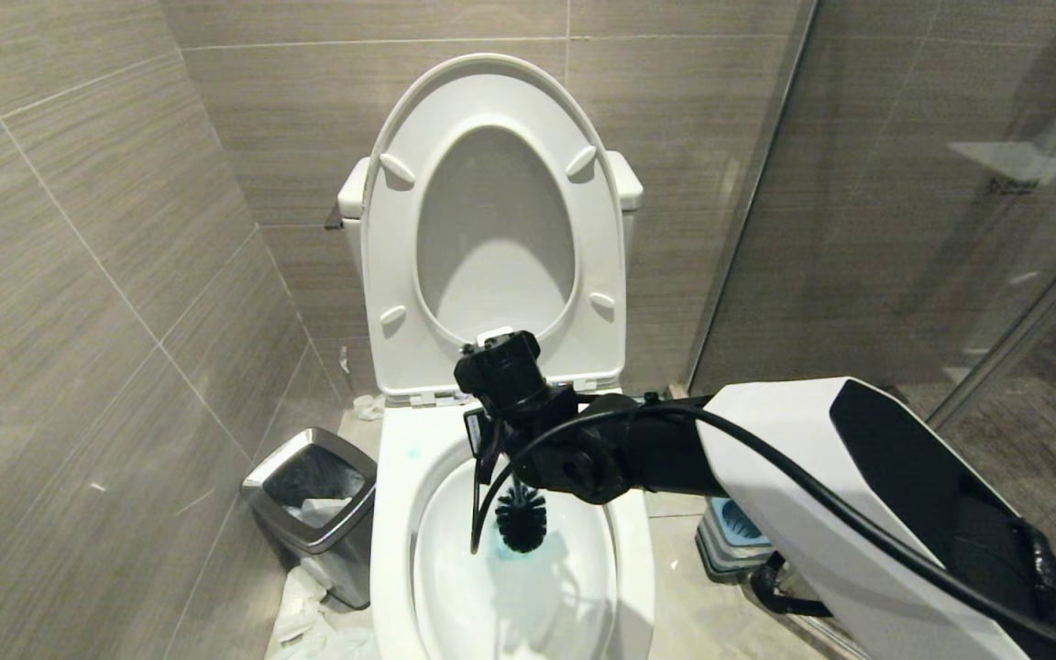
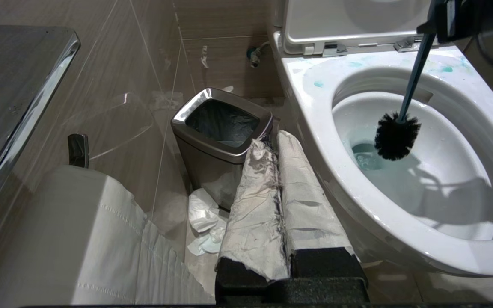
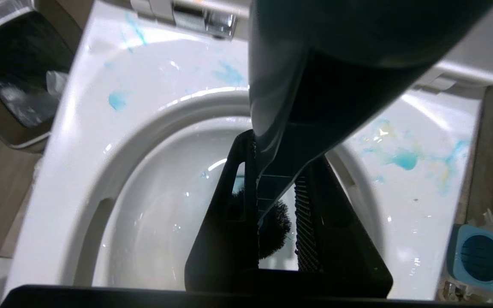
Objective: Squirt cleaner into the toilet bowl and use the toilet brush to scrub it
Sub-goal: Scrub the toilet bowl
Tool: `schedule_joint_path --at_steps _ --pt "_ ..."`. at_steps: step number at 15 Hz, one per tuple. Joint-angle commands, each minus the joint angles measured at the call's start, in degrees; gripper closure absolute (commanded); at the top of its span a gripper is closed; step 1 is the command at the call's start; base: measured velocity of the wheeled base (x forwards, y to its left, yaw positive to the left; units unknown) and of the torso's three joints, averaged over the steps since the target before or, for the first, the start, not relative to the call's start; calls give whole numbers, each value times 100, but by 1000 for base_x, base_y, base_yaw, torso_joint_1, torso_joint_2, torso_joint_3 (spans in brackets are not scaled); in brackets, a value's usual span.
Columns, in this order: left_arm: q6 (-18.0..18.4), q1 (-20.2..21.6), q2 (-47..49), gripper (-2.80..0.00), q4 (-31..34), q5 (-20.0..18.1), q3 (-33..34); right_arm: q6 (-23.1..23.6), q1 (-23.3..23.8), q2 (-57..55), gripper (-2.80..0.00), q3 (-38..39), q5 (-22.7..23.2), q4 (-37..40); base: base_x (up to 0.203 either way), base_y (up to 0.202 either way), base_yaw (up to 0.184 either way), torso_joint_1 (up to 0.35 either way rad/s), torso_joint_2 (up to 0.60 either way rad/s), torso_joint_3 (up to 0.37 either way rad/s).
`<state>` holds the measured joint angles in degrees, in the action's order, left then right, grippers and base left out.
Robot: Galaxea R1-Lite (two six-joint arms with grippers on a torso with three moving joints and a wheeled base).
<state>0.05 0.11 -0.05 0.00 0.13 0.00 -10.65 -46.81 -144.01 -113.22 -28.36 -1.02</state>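
We see the right end effector (image 1: 491, 449) over the back of the bowl (image 1: 390, 513), pinching the brush (image 2: 400, 128) by its handle — the dark head hangs inside the bowl, above the blue-tinted water. Cleaner (image 3: 402, 160) shows as pale blue blots on the rim behind the bowl's opening. The lid (image 1: 491, 229) stands raised above the bowl. The left end effector (image 2: 289, 222) sits pressed together just beside the bowl, near the bin (image 2: 221, 137). The holder (image 3: 482, 256) stands on the floor beside the bowl.
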Motion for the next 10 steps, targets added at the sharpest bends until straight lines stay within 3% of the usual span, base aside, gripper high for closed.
schedule_joint_path --at_steps 1,6,10 --pt "-5 7 5 0 0 4 0 16 68 -456 0 -33 -1 -382 0 0 0 0 0 0" --pt "74 7 5 0 18 -5 0 221 128 -849 0 -34 5 -1150 0 0 0 0 0 0" --pt "66 1 5 0 9 4 0 222 115 -667 0 -34 5 -1156 0 0 0 0 0 0"
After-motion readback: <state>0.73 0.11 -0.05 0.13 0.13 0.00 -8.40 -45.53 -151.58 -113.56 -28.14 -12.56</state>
